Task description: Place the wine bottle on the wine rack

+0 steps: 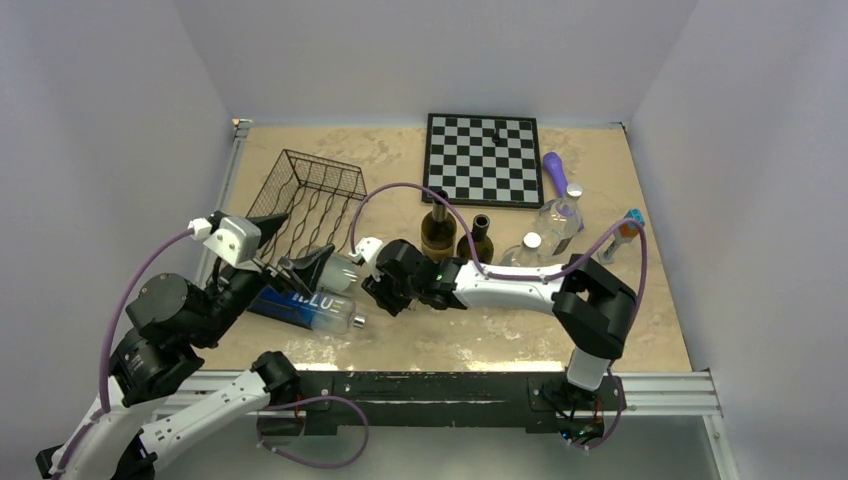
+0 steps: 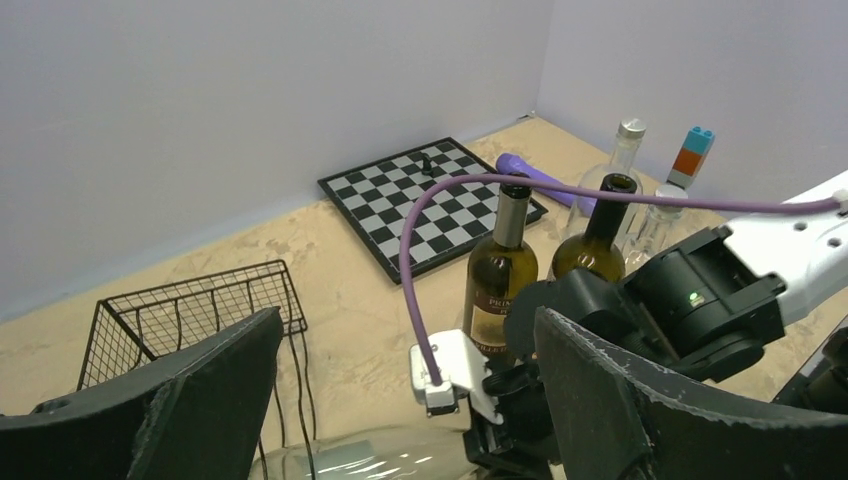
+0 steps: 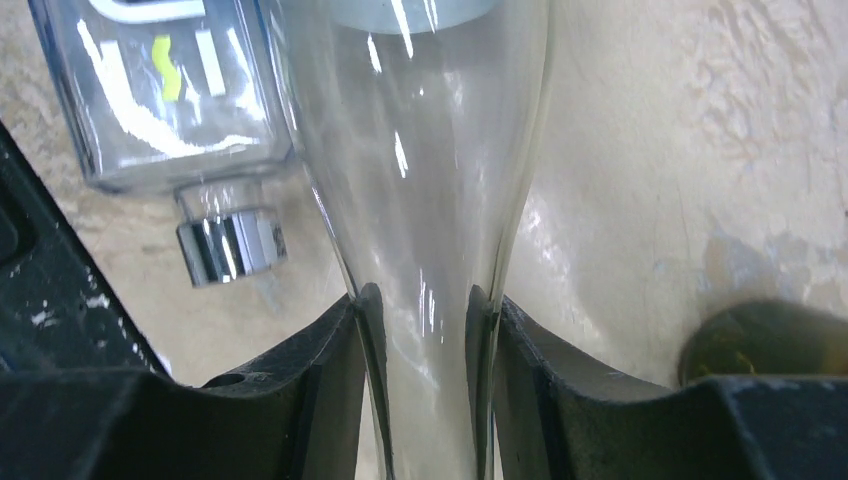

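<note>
Right wrist view: right gripper [image 3: 425, 320] is clamped on the neck of the clear wine bottle [image 3: 420, 150]. Both pads touch glass, and the neck runs straight out from the jaws with the body widening away from the hand. A square bottle [image 3: 170, 100] lies just beside it on the table [image 3: 650, 150], cap toward the hand.

Top view: the held bottle lies roughly level, long axis left-right, base pointing away from the right hand. Left gripper [image 1: 300, 268] stands wide open high above the table, clear of the bottle. Rack [image 1: 310, 200] is just past the base, to the left of the right hand and farther out.

Judgement: the left arm is nearer the rack. The rack wires run outward, across the bottle's axis, so the bottle likely needs turning before it goes in.
</note>
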Motion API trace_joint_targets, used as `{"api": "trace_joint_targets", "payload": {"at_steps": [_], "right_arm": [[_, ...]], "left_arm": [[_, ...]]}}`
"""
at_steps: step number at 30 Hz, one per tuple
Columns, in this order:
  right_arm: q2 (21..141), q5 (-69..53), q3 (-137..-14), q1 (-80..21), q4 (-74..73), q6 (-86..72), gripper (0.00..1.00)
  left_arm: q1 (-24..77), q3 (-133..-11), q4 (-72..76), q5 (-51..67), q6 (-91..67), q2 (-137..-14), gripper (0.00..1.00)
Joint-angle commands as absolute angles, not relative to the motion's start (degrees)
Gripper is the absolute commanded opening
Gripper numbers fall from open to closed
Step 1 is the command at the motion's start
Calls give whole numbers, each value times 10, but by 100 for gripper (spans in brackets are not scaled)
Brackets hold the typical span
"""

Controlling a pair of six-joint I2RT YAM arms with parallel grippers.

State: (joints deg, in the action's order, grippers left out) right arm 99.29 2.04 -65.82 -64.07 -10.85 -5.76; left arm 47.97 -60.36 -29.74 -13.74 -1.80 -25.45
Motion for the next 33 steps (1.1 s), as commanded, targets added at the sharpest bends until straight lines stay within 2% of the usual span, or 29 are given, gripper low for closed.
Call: {"api": "trace_joint_targets", "payload": {"at_steps": [1, 10, 22, 33], "right_arm": [[992, 30, -692, -643, 94, -30, 0], [1052, 56, -728, -647, 152, 12, 0], [1008, 153, -681, -666, 183, 41, 0], [1044, 155, -697, -674, 247, 84, 0]], "left_arm": [[477, -641, -319, -137, -47, -273, 99], [477, -651, -337, -128, -59, -280, 99], [477, -639, -315, -120, -38, -285, 99], [477, -639, -312, -113, -32, -298, 99]]}}
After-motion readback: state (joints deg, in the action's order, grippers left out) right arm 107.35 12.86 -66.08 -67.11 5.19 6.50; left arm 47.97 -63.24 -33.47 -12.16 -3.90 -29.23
